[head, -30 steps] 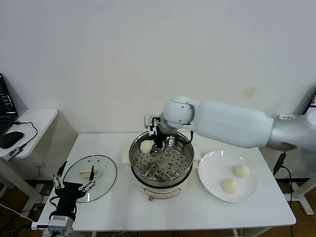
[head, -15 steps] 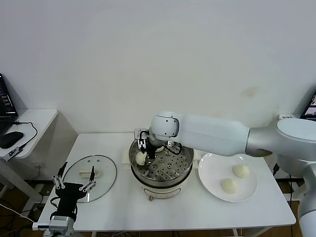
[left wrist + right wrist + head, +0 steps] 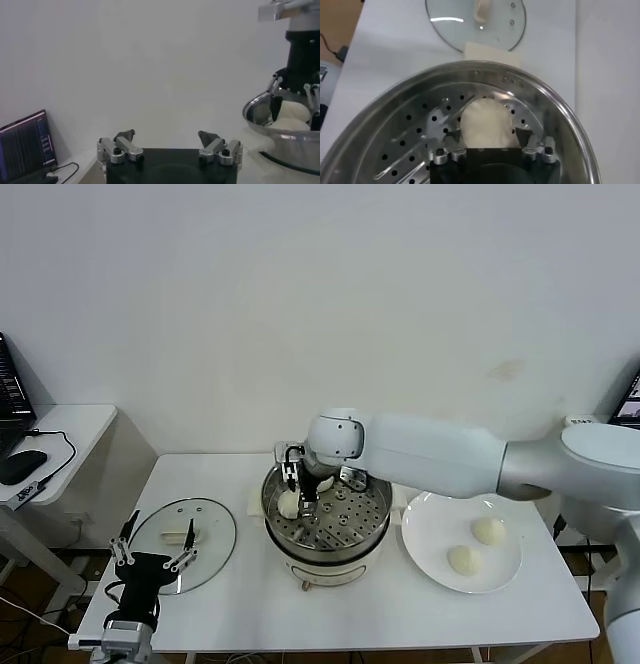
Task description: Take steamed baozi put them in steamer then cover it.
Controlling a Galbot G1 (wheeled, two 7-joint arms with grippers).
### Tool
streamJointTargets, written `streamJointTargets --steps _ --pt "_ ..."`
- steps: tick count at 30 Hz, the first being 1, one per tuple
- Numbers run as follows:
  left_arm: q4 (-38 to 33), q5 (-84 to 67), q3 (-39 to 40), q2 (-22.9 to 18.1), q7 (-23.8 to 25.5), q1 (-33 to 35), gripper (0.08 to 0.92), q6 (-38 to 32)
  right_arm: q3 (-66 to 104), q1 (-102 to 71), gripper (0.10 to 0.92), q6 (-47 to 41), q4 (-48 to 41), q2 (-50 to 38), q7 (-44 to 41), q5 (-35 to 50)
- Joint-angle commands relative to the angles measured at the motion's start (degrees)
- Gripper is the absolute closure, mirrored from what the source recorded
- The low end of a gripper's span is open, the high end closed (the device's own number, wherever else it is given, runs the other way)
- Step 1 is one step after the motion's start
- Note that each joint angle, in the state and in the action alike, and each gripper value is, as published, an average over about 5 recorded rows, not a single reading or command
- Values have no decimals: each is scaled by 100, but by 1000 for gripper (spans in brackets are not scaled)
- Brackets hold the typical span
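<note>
The steamer (image 3: 372,524) stands mid-table with its perforated tray uncovered. My right gripper (image 3: 300,486) is down inside it at its left side. One baozi (image 3: 288,505) rests on the tray between the spread fingers; in the right wrist view the baozi (image 3: 486,121) has a gap to each fingertip (image 3: 522,135), so the right gripper (image 3: 486,134) is open. Another white lump (image 3: 324,482) shows behind the gripper, partly hidden. Two baozi (image 3: 489,530) (image 3: 463,560) lie on the plate. The cover (image 3: 215,529) lies flat at the left. My left gripper (image 3: 155,546) waits open near it.
The white plate (image 3: 430,529) sits right of the steamer. A side desk with a laptop and mouse (image 3: 22,464) stands beyond the table's left edge. The left wrist view shows the steamer's rim (image 3: 270,131) and my left gripper (image 3: 167,136).
My right gripper carried the baozi from the steamer's back left down onto the left part of the tray, and its fingers now stand apart from it. The left arm has not moved.
</note>
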Motion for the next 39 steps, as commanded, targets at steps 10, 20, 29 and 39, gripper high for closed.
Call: streamJointTargets --steps 10,20,29,39 --pt "16 -23 14 98 13 -13 177 6 -173 1749 203 1078 1691 -2408 -1932 -389" --pt "-4 -9 136 124 11 6 177 3 -417 1269 203 1658 2316 -4397 -2099 -1751" --pt "15 15 143 105 5 50 177 4 475 -611 203 1904 2114 -4997 -1788 -2802" --pt "21 33 74 104 4 109 177 19 2068 -2861 203 2036 1501 -4800 -1607 -3504"
